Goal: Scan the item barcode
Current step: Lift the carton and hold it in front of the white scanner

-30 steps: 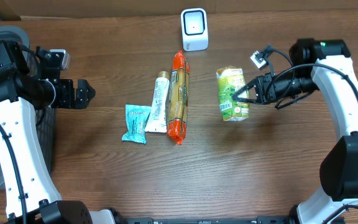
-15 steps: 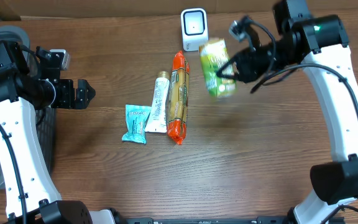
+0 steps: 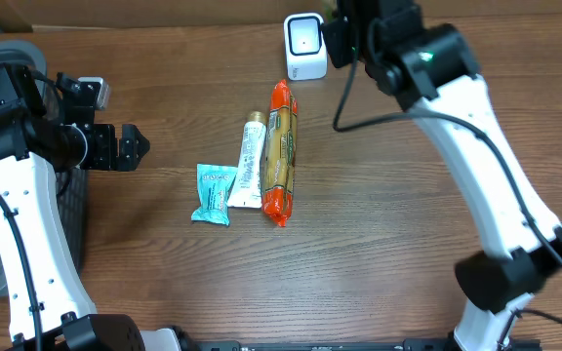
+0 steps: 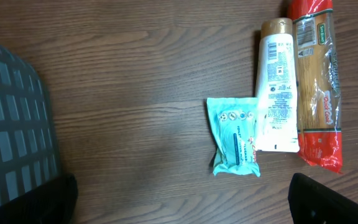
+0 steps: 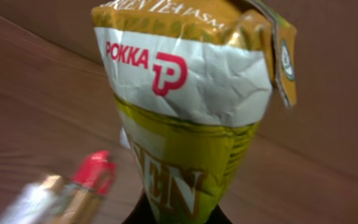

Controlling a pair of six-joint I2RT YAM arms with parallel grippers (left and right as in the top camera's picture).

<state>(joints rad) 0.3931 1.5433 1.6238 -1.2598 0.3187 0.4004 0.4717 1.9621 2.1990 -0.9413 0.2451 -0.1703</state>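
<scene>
Right arm (image 3: 461, 107) beside scanner (image 3: 304, 46) — tube (image 3: 251, 161) between teal packet (image 3: 213, 193) and red-ended pack (image 3: 280, 151).

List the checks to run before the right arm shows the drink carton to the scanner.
1. Right gripper shut on the drink carton: ok.
2. Scanner upright at the table's far edge: ok.
3. Barcode turned toward the scanner: cannot tell; none shows in the wrist view.
4. Left gripper open, empty and far from the scanner: ok.
5. Tube and red packet lying flat, short of the scanner: ok.
</scene>
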